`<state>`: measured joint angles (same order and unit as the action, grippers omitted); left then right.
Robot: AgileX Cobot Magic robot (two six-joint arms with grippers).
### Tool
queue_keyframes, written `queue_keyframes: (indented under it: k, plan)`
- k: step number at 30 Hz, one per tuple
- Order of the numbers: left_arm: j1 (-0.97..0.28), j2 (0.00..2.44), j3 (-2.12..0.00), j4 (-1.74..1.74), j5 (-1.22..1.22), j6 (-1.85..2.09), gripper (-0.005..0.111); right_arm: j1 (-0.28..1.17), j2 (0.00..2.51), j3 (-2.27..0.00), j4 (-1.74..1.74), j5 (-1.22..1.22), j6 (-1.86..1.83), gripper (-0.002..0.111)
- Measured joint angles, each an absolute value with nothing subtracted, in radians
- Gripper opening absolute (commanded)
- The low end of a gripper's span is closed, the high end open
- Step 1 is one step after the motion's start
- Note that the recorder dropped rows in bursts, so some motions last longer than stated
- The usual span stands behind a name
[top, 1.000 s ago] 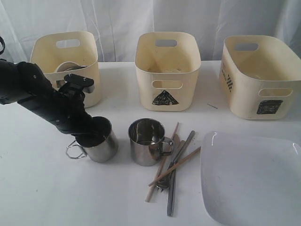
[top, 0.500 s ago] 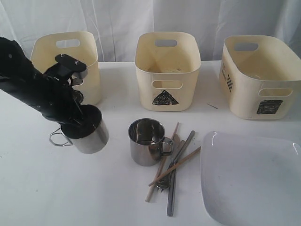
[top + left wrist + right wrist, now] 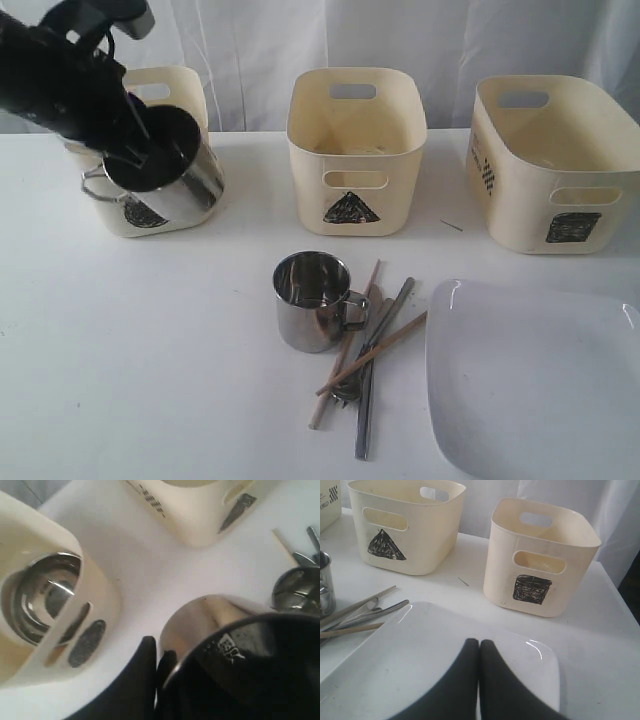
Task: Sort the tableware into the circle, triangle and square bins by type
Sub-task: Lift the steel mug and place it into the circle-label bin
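Observation:
My left gripper [image 3: 159, 648] is shut on the rim of a steel mug [image 3: 178, 182], one finger inside and one outside. It holds the mug tilted in the air, just in front of the circle bin [image 3: 190, 90]. A steel bowl [image 3: 42, 597] lies inside that bin. The second steel mug [image 3: 310, 300] stands at the table's middle, beside wooden chopsticks [image 3: 345, 352] and metal cutlery [image 3: 372, 370]. My right gripper [image 3: 479, 645] is shut and empty above the large white plate [image 3: 410, 645]. The triangle bin [image 3: 355, 150] and square bin [image 3: 560, 170] stand at the back.
The black left arm [image 3: 55, 80] reaches in from the upper left, in front of a white curtain. The plate [image 3: 540, 380] fills the front right corner and runs past the table edge of the view.
My left gripper has lifted the mug off the table and carried it up and back to the left, from beside the second mug to the front of the circle bin. The right gripper is unchanged.

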<state>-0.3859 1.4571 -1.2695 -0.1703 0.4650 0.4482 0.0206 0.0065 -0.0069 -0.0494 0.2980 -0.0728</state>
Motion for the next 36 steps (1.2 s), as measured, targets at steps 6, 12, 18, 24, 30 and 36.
queue_keyframes:
  k: [6, 12, 18, 24, 30, 36]
  plan:
    - [-0.346, 1.500, -1.384, 0.013, 0.435, 0.352, 0.000, 0.021, 0.006, -0.007, -0.049, 0.300, -0.073, 0.000]
    - [-0.225, 1.616, -1.500, 0.082, 0.314, 0.260, 0.000, 0.021, 0.006, -0.007, -0.049, 0.300, -0.073, 0.000]
    - [-0.144, 1.833, -1.642, 0.086, 0.101, 0.252, 0.000, 0.021, 0.006, -0.007, -0.049, 0.300, -0.073, 0.000]
    - [-0.128, 1.989, -1.702, 0.094, 0.012, 0.248, 0.025, 0.021, 0.006, -0.007, -0.049, 0.300, -0.073, 0.000]
    - [-0.128, 2.017, -1.704, 0.094, -0.021, 0.194, 0.044, 0.021, 0.006, -0.007, -0.049, 0.300, -0.073, 0.000]
    - [-0.128, 2.006, -1.707, 0.094, -0.005, 0.170, 0.043, 0.021, 0.006, -0.007, -0.049, 0.300, -0.073, 0.000]
